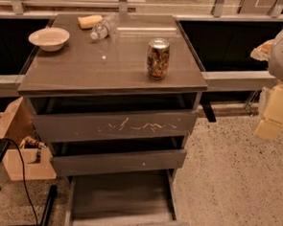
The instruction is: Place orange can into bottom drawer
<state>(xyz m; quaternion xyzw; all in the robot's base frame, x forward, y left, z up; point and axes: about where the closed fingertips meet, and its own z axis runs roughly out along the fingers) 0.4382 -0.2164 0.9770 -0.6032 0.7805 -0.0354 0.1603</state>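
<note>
The orange can stands upright on the right part of the grey cabinet top; it has a brown-orange and white label and a silver top. The bottom drawer is pulled far out toward me and its tray is empty. My gripper, cream-coloured under a white arm part, hangs at the right edge of the camera view. It is well right of the can, well above the cabinet top, and holds nothing that I can see.
A white bowl, a lying clear plastic bottle and a yellow sponge sit at the back left of the top. The white-scratched top drawer and middle drawer stand slightly out. A cardboard box and black cable are on the floor, left.
</note>
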